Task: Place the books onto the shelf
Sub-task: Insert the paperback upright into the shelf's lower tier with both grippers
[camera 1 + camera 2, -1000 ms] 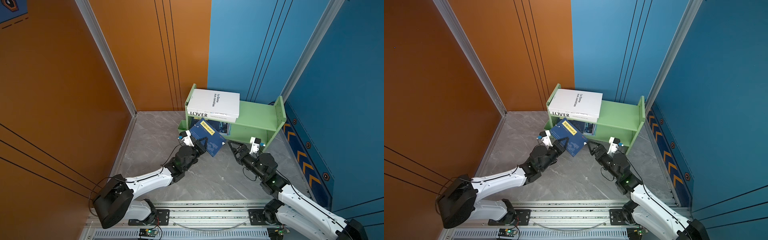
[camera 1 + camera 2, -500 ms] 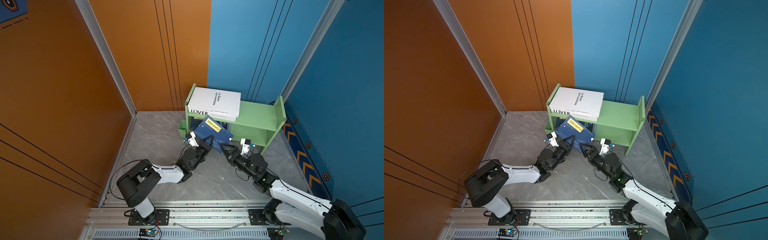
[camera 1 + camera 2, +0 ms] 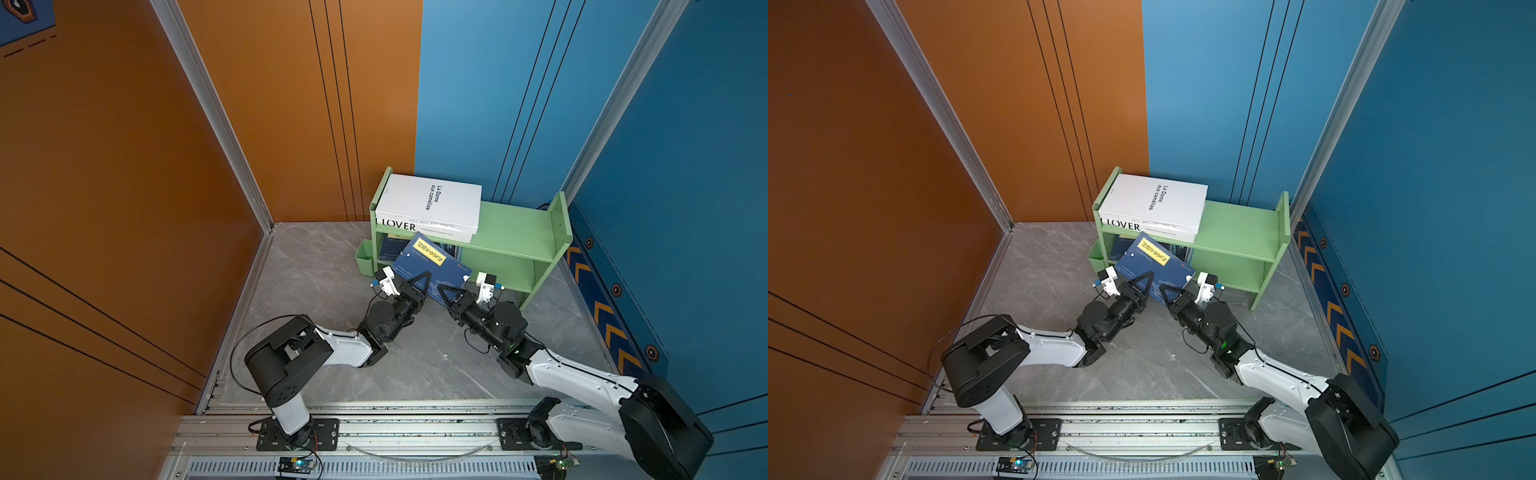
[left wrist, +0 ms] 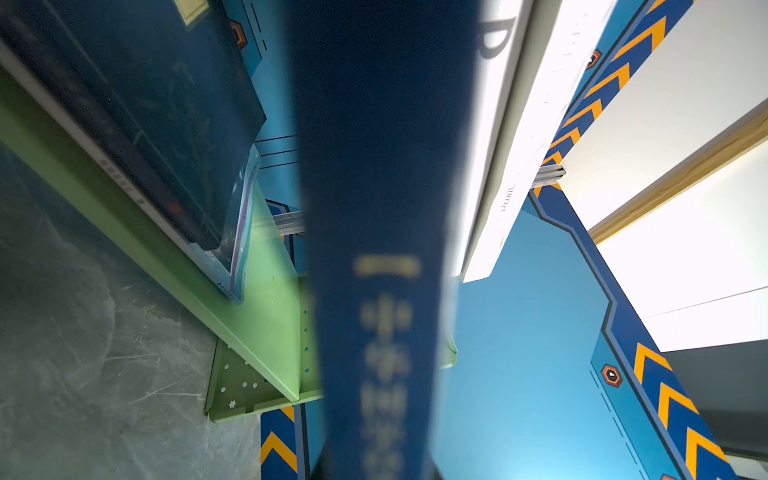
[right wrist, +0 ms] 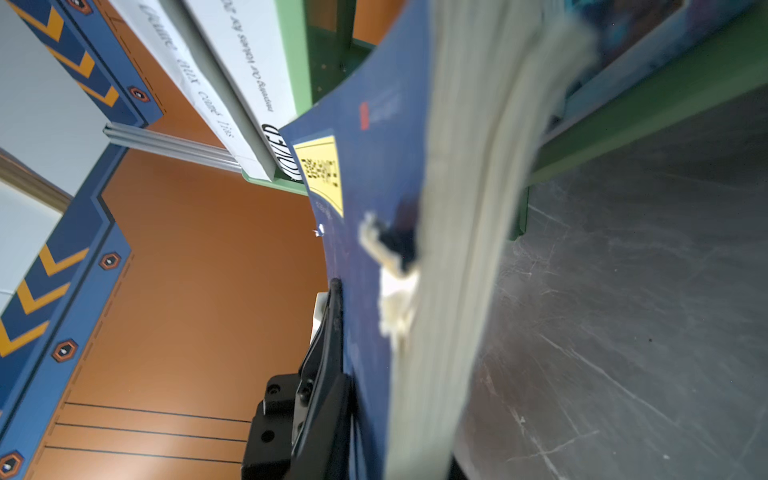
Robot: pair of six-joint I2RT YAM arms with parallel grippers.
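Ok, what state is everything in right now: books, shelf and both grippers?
navy book: tilted, held by both grippers, not yet shelved.
left gripper: shut on navy book.
right gripper: shut on navy book.
white books: stacked flat on the upper tier.
lower-tier books: shelved, left end.
shelf: upright.

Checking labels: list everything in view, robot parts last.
shelf: 1, light green, by the back wall
white books: 2, white, stacked on shelf's top tier
navy book: 1, navy with yellow label, tilted before the lower tier
other books: count unclear, dark, lower tier
cup: 1, green, shelf's left side
floor: 1, grey marble, under everything
walls: 3 sides, orange and blue
left end effector: 1, black, shut on navy book
right end effector: 1, black, shut on navy book
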